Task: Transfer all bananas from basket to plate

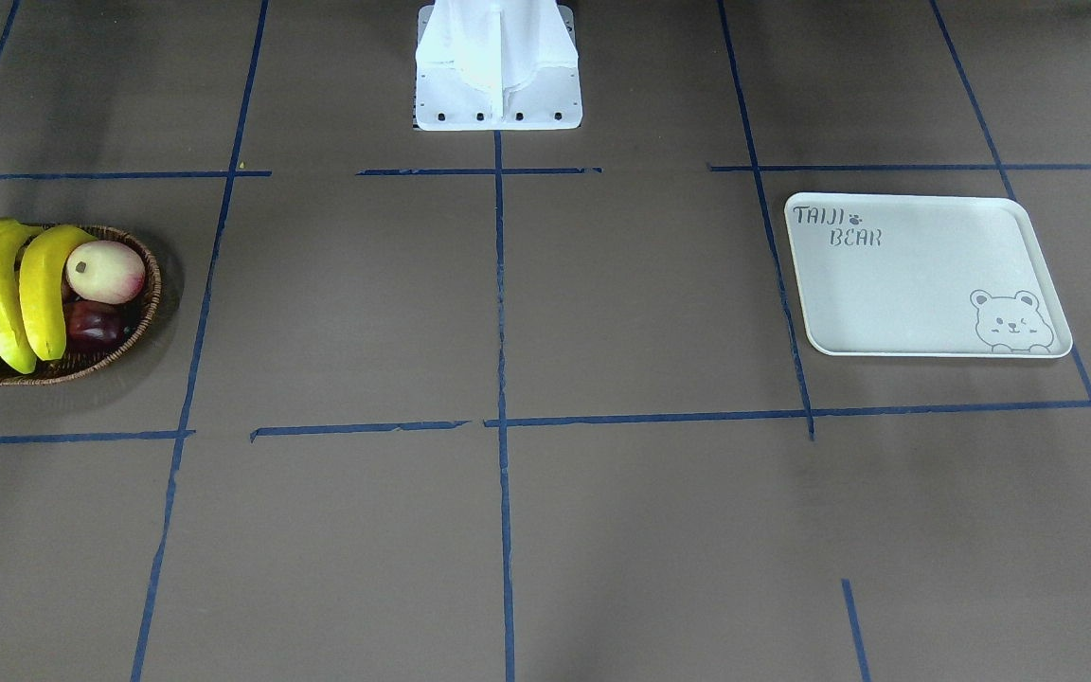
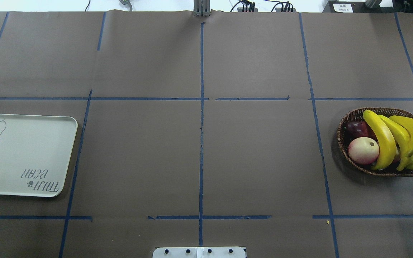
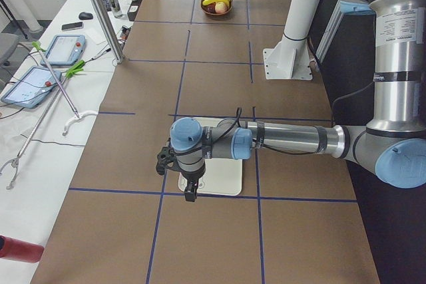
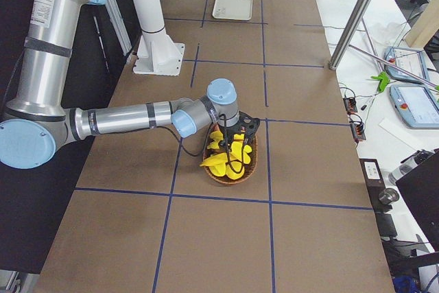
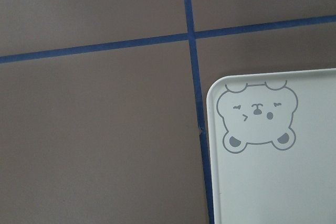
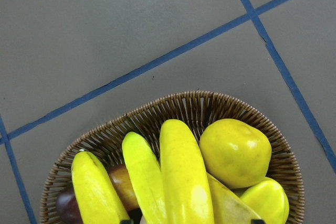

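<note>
Hovering over the basket, first banana not yet taken

My right gripper (image 4: 236, 138) hangs directly above the basket (image 6: 194, 103). It is open, and nothing appears to be in it. Just below it lie the bananas (image 6: 181, 177), several side by side, curving across the basket and rising over its rim. Next to them in the basket, on the side toward the middle of the tabletop (image 1: 640, 303), sit a round cream-and-pink fruit (image 1: 106, 271) and a dark red fruit (image 1: 94, 324), close against the nearest banana. Well apart from the basket, at the opposite end of the tabletop, lies the plate (image 1: 915, 284) with nothing on it. My left gripper (image 3: 191, 194) hangs over the side of the plate farthest from the basket, and I cannot tell its state.

I judge the task to be at its very start: every banana is in the basket, and the first pick is the step in hand. The next move calls for lowering onto the topmost banana, closing across its narrow body, and lifting straight up so its neighbours and the other fruits are not dragged out. The carry is long, so a hand-over may be needed.
</note>
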